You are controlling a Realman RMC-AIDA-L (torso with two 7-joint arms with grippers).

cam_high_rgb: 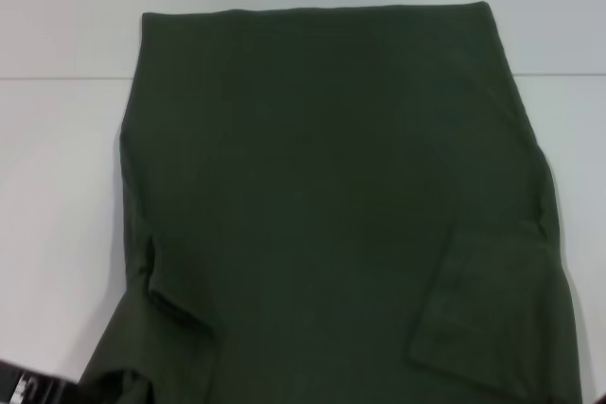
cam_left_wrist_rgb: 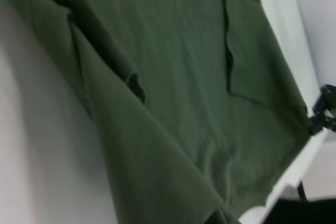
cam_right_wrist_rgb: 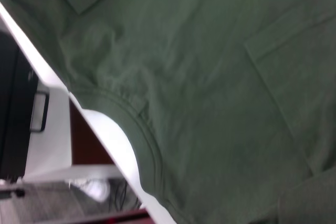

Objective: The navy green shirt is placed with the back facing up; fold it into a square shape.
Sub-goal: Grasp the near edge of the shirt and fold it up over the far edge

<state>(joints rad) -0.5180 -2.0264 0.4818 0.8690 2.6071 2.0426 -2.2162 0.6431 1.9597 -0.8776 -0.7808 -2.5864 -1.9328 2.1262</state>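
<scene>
While it lay flat on the plain white surface (cam_high_rgb: 57,186), the big dark olive-green cotton shirt (cam_high_rgb: 331,196) filled most of the head view. Its plain back faced up. Both short sleeves were folded in over the body, one on the left (cam_high_rgb: 175,305) and one on the right (cam_high_rgb: 492,309), so the sides ran almost straight. The far hem made a straight line near the back of the surface, and the near part ran out of the head view at the bottom.

From the head view only a small part of the left end effector could be seen, so it could not be told whether the left one or the right one was wide, narrow or holding anything.

The left wrist view looked along the shirt (cam_left_wrist_rgb: 173,77) from close up and showed soft creases and the sleeve flap (cam_left_wrist_rgb: 252,51), plus a small black part (cam_left_wrist_rgb: 323,111) past the surface edge.

The right wrist view showed the round neck band (cam_right_wrist_rgb: 144,129) right at the surface's near edge (cam_right_wrist_rgb: 118,150), with the floor below.
</scene>
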